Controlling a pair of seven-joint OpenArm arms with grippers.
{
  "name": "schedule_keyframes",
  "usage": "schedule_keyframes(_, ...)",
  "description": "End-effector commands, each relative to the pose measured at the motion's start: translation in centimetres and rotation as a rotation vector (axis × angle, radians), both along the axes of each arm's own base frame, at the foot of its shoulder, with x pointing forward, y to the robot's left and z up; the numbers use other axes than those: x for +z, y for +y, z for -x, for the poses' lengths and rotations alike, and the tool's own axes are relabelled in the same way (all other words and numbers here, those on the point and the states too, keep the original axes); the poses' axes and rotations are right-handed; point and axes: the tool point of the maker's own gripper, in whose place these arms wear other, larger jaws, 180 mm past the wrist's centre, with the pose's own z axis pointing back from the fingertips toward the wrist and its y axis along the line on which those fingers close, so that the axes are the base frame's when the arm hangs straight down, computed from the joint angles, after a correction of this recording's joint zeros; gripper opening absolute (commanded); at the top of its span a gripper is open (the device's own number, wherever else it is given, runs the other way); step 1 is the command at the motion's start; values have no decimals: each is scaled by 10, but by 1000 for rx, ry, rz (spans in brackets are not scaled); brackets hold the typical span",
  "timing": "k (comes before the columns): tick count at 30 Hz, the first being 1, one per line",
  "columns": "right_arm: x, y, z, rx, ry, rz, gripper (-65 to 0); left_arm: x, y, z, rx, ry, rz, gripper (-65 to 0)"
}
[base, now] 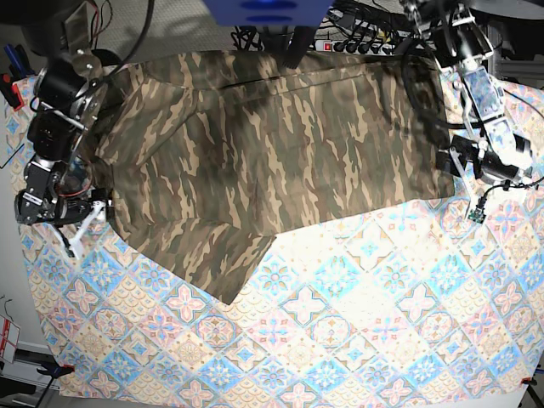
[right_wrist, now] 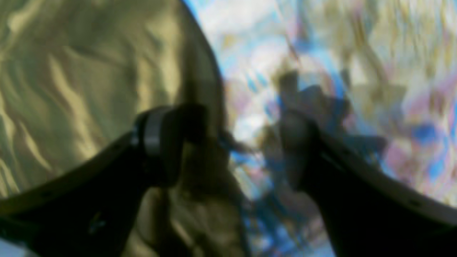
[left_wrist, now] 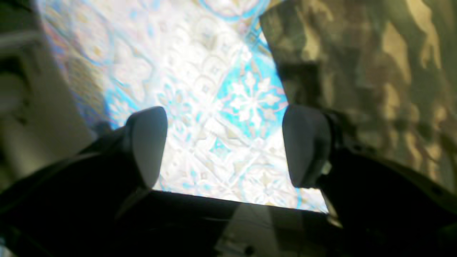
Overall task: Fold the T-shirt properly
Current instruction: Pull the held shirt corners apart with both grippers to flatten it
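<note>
Nearest the base camera, the tile-patterned cloth [base: 357, 340] is lying mostly bare across the table, from about 4 o'clock round to 8 o'clock. Only one flap of the shirt is reaching down there.

Past that, the shirt [base: 272, 153] is lying spread over the cloth, filling the far half from 9 o'clock through 12 to 2 o'clock. One flap is pointing down toward 7 o'clock, and a crease is running across the shirt near the far edge. I am judging the fold as barely begun: most of the shirt is one wide, flat sheet, the sleeves are not tucked in, and the halving folds are all left to do.

At 9 o'clock I am holding my right hand [base: 81, 223] at the shirt's edge. In the right wrist view the hand [right_wrist: 228, 142] is partly spread, with one finger over the camouflage and the other over the cloth. That view is blurred, so I cannot tell whether the hem is pinched between them.

At 2 o'clock my left hand [base: 457, 166] is sitting just beside the shirt's other edge. In its own view the hand [left_wrist: 225, 146] is released, fingers wide apart with only cloth between them, and the shirt is lying off to the right.
</note>
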Motion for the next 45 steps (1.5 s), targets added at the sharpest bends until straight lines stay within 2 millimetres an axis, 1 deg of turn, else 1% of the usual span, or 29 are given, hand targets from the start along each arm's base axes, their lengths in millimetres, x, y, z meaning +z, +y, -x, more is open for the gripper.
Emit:
schedule_keyframes(1, 20, -10, -19, -8, -65, 13, -237, 7, -1, -5, -13, -13, -14, -157)
schedule_keyframes(5, 19, -10, -17, -8, -62, 13, -237, 3, -9, -4, -43, 11, -16, -157)
schedule_keyframes(8, 19, -10, -17, -8, -62, 13, -237, -10, -13, 13, -60, 60, -16, -157)
schedule_keyframes(12, 15, -10, -12, -9, -52, 13, -237, -9, -16, 29, -101, 83, -43, -157)
schedule_keyframes(17, 15, -10, -12, -9, -52, 13, -237, -4, -2, 34, -51, 71, -54, -157)
schedule_keyframes(22, 15, -10, -12, -9, -52, 13, -237, -4, -3, 34, -57, 74, -56, -157)
schedule_keyframes(27, 15, -10, -12, -9, -52, 13, -237, -8, -3, 43, -62, 96, -57, -157)
schedule_keyframes(33, 15, -10, -12, -9, -53, 13, -237, -6, 1, 40, -50, 87, -63, -157)
schedule_keyframes(34, 15, -10, -12, -9, -53, 13, -237, -4, 2, 38, -48, 81, -66, -157)
schedule_keyframes(36, 15, -10, -13, -9, -56, 13, -237, 2, 3, 27, -44, 56, -69, -157)
schedule_keyframes(38, 17, -10, -15, -9, -63, 13, -236, -2, 4, 23, -36, 62, -59, -157)
schedule_keyframes(41, 19, -5, -22, -7, -100, 1, -235, -2, 18, 16, -4, 66, -58, -157)
schedule_keyframes(43, 18, 0, -24, -5, -108, -8, -235, -9, 21, 17, 5, 88, -48, -157)
schedule_keyframes(45, 18, 1, -24, -3, -107, -9, -235, -9, 28, 13, 9, 89, -50, -157)
